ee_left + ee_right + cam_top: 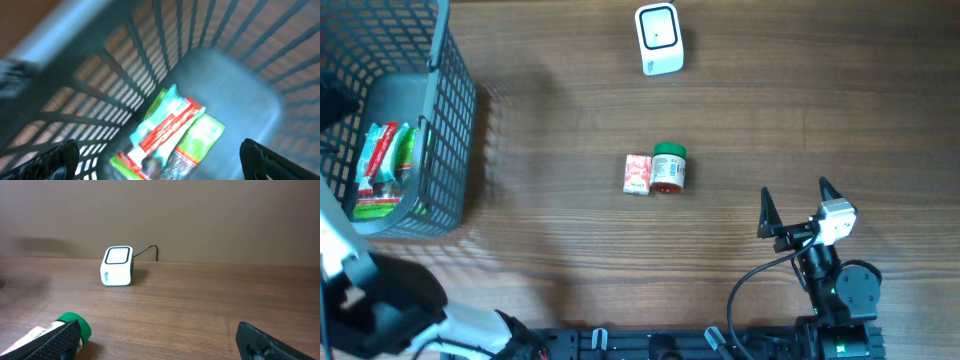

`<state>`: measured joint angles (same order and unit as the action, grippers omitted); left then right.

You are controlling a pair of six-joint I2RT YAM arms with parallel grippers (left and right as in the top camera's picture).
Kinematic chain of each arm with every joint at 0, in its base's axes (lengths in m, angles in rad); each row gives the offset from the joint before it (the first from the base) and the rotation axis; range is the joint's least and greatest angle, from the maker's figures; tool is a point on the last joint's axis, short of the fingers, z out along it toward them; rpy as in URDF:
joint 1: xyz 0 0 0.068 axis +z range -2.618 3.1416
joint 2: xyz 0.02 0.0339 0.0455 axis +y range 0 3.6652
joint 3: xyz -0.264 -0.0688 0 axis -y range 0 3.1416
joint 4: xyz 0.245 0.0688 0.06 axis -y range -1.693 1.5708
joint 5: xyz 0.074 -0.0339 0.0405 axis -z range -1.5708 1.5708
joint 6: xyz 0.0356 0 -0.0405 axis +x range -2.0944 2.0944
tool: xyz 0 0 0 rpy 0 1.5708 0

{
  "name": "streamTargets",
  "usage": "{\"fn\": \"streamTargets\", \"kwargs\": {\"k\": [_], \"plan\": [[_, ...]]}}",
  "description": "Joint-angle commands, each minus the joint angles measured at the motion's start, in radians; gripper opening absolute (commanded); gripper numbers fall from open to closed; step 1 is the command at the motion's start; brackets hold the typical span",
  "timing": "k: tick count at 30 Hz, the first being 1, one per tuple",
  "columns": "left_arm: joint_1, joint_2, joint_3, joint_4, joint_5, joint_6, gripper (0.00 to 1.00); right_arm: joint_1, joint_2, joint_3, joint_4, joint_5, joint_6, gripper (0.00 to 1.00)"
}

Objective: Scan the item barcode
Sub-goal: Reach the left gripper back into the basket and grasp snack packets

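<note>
My right gripper [793, 190] hovers low over the table [570, 250], spread wide and empty. My left gripper [162, 162], just as wide and empty, hangs over the basket [450, 120] of red and green packets [172, 132]. Ahead, a red-white box [637, 173] touches a green-lidded jar [669, 167], with nothing blocking them. Farthest off stands the scanner [659, 39]. The label print is unreadable.

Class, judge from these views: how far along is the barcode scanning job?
Partly done, probably: packets lie in the basket, under the open left tool. In hand: nothing; the right tool is open too. Left: the red box and green-lidded jar lie apart from the scanner.
</note>
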<state>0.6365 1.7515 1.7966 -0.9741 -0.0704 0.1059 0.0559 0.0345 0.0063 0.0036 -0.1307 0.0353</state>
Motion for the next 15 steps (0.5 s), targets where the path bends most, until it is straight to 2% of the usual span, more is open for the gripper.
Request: {"fn": "streamTargets", "kwargs": {"k": [1,4,8,12,15], "plan": [[0.002,0.143,0.001,-0.018,0.041,0.128,1.00,-0.003,-0.003,-0.001,0.005,0.003,-0.008,0.99],[0.000,0.265,0.001,-0.010,0.151,0.210,0.98,-0.003,-0.003,-0.001,0.005,0.003,-0.008,1.00],[0.000,0.404,0.001,0.000,0.147,0.232,0.96,-0.003,-0.003,-0.001,0.005,0.003,-0.008,1.00],[0.000,0.454,0.001,0.005,0.092,0.231,0.92,-0.003,-0.003,-0.001,0.005,0.003,-0.008,1.00],[0.000,0.455,0.000,0.008,0.092,0.230,0.77,-0.003,-0.003,-0.001,0.005,0.003,-0.009,1.00]]}}
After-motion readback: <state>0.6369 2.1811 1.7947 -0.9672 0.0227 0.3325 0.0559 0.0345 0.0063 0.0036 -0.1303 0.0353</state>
